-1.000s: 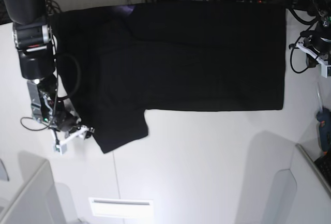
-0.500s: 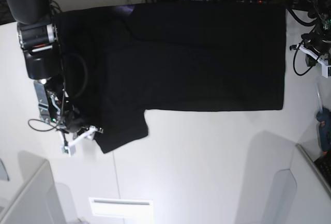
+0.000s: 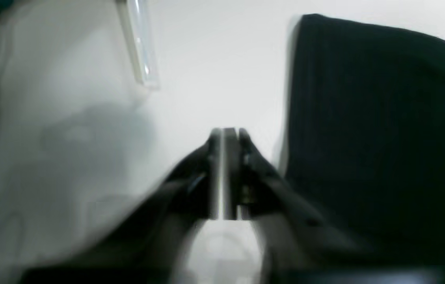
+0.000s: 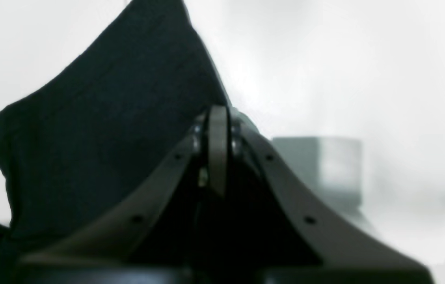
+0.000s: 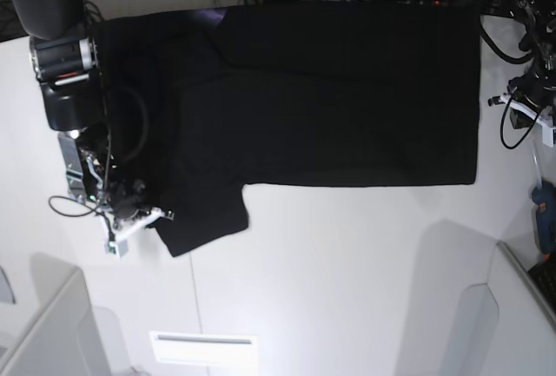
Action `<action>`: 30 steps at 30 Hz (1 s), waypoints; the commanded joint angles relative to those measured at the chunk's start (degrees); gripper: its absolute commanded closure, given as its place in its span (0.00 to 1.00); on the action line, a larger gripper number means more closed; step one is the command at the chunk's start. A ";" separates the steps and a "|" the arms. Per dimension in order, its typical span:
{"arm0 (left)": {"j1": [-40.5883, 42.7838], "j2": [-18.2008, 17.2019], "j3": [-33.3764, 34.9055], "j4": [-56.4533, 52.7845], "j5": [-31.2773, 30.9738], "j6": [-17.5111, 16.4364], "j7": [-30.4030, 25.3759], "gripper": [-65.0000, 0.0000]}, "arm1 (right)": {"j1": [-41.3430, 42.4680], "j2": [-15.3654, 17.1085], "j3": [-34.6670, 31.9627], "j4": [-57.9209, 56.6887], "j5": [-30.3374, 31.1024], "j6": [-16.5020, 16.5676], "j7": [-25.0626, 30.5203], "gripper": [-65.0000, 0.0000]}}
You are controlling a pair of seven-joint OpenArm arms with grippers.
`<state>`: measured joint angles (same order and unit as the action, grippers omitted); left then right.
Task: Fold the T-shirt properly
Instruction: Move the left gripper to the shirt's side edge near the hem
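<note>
Your T-shirt (image 5: 330, 98) lies flat across the upper middle of the base view on the white table (image 5: 347, 280), long axis left to right, one sleeve hanging toward lower left. Your right gripper (image 5: 139, 220), at left, sits at that sleeve's edge, jaws pressed together, pinching the black cloth. Your left gripper (image 3: 224, 173), far right, is closed and empty, just beside the hem. No containers are in play.
</note>
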<state>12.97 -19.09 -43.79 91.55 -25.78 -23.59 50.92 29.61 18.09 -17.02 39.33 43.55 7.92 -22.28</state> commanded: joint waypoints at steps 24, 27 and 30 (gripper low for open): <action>-24.97 -3.63 9.11 -22.05 9.91 0.08 -1.38 0.24 | 1.12 0.24 0.18 0.54 0.01 0.21 -0.88 1.00; -26.03 -3.63 11.75 -24.34 9.91 0.08 -1.55 0.24 | 1.12 0.24 0.27 0.54 0.01 0.21 -0.88 1.00; -26.47 -3.63 15.53 -25.83 9.91 0.17 -3.22 0.24 | 1.12 0.24 0.27 0.54 0.01 0.21 -0.88 1.00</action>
<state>-12.19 -21.52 -28.03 64.82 -15.25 -23.18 49.01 29.63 17.93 -16.99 39.38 43.68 7.94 -22.41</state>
